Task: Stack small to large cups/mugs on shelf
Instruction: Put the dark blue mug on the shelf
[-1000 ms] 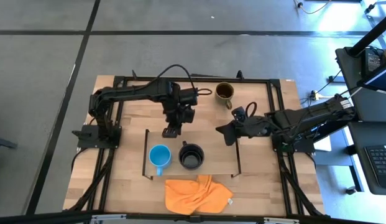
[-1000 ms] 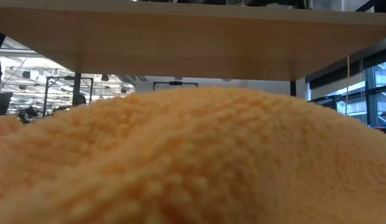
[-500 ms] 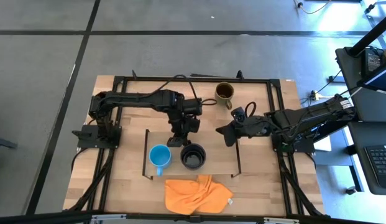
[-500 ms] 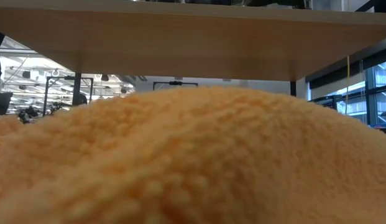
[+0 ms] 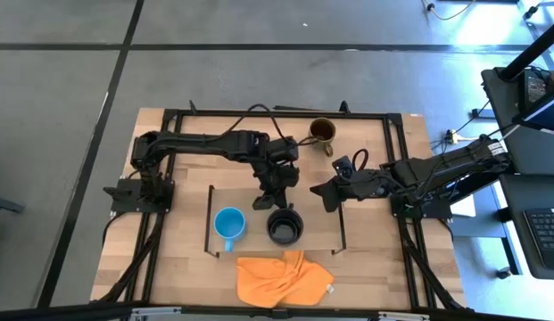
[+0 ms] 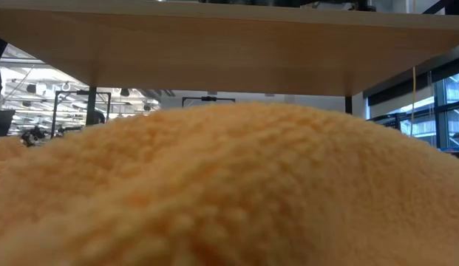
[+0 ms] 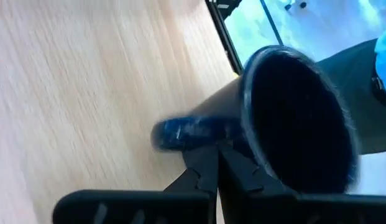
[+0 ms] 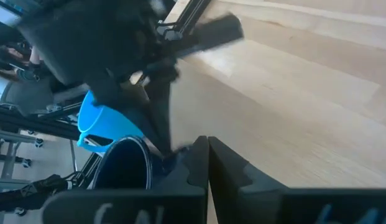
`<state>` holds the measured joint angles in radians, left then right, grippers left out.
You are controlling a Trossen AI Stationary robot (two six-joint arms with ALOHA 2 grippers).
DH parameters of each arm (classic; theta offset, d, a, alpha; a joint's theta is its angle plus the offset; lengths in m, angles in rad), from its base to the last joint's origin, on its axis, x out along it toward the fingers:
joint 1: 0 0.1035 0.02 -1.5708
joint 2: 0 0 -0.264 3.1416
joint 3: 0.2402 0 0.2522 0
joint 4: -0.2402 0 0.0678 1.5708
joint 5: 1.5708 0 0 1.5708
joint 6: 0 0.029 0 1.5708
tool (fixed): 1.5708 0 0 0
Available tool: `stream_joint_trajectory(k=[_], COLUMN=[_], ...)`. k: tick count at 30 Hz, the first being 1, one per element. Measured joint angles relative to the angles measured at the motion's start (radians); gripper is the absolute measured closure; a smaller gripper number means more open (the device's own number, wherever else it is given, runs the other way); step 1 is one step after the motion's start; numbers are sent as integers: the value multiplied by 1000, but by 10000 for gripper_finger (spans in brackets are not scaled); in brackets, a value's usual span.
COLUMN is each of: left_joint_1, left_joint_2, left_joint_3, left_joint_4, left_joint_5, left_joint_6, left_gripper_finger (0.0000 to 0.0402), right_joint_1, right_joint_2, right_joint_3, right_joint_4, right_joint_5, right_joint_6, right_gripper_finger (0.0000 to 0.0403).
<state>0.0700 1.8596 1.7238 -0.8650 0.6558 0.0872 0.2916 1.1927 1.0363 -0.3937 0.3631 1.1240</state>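
The light-blue mug (image 5: 229, 223) and the black mug (image 5: 285, 226) stand upright side by side on the light-wood shelf (image 5: 317, 230). The olive-brown mug (image 5: 323, 132) stands on the tabletop at the far edge. My left gripper (image 5: 272, 201) is shut, just far of the black mug, at its handle. The mug's dark mouth (image 7: 295, 121) shows right of centre in the left wrist view. My right gripper (image 5: 324, 192) is shut and empty above the shelf's right end; its wrist view shows both mugs (image 8: 102, 121) beyond it. My left gripper meets the black mug's handle (image 7: 180, 134) with its shut fingertips (image 7: 208, 158), where the handle joins the wall on the mug's far side. The fingers slant down from the far side. The mug stands upright on the shelf. Blur hides the exact point of touch.
An orange cloth (image 5: 284, 275) lies crumpled on the table in front of the shelf and fills the low view (image 6: 229, 192). The shelf's thin black end frames (image 5: 210, 218) stand at both ends. The shelf is bare to the right of the black mug.
My left gripper has moved toward the table's right edge and a little nearer, from above the shelf's far edge near the blue mug to the black mug's handle. The black mug has slid a short way right along the shelf, staying upright. My right gripper has barely shifted.
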Motion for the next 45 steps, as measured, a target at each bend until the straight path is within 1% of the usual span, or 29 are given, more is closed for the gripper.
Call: stream_joint_trajectory(k=[2,5,13,16,20,22,24,26,30,33,35,37,39,42,45], left_joint_1=[1,11,85,125,164,159,140,116,54,15,-9,-32,-56,-104,-162], left_joint_2=[12,36,50,42,12,-23,-58,-107,-176,-202,-207,-207,-206,-206,-206], left_joint_3=[-3,-2,-1,29,91,112,130,130,130,130,130,130,130,130,139], left_joint_4=[-9,30,118,90,-25,-120,-156,-234,-321,-331,-316,-300,-301,-296,-284], left_joint_5=[1,8,28,29,35,3,-48,-117,-268,-310,-329,-352,-359,-378,-463], left_joint_6=[10,19,-5,-4,18,27,27,22,-25,-61,-93,-120,-152,-235,-366], left_gripper_finger=[401,401,401,401,395,386,373,358,324,308,305,307,311,322,339], right_joint_1=[0,0,0,0,0,0,-1,-1,-1,-1,-2,-15,-41,-84,-126], right_joint_2=[0,0,0,0,0,0,0,0,0,4,14,27,44,72,89], right_joint_3=[0,0,0,0,0,0,0,0,0,0,0,0,0,0,0], right_joint_4=[0,1,-2,-3,-5,-10,-7,3,40,69,66,47,55,61,81], right_joint_5=[1,1,2,2,2,1,-8,-28,-81,-109,-108,-108,-141,-223,-304], right_joint_6=[0,0,1,0,-2,-3,-3,-3,-23,-72,-81,-82,-82,-115,-205], right_gripper_finger=[395,395,395,395,394,386,371,348,291,264,260,266,281,317,359])
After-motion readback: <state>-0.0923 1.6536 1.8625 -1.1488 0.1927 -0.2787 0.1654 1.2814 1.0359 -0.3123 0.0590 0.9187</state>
